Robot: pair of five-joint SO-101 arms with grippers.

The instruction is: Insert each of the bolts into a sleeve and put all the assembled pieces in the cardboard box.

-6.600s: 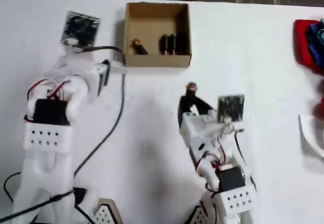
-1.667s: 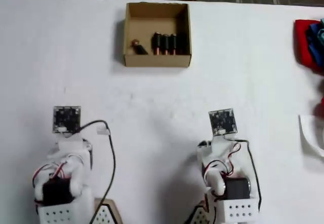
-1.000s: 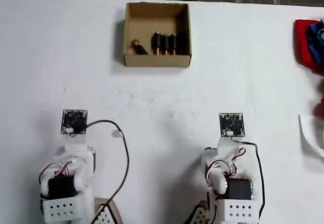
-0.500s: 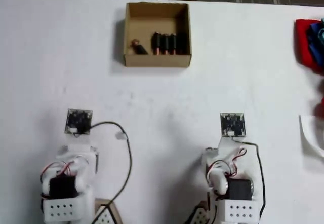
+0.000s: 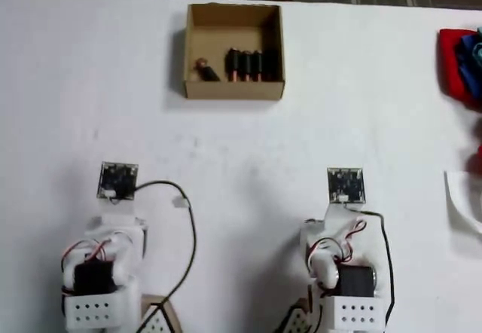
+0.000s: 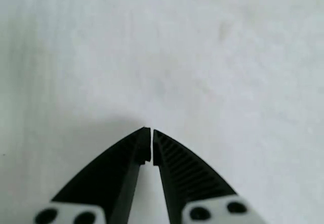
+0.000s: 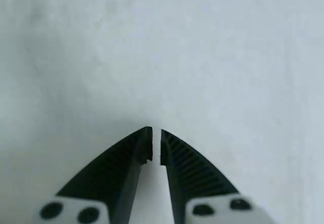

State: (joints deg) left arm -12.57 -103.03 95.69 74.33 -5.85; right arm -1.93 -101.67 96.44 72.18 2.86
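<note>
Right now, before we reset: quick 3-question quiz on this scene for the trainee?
1. True or false: the left gripper holds one of the assembled pieces.
2. Where are the assembled pieces? A) on the table between the arms B) in the cardboard box C) on the red cloth
3. Fill in: in the box, ___ pieces lie side by side, with one more apart at an angle.
Key: 1 false, it is shut and empty; 2 B; 3 four.
</note>
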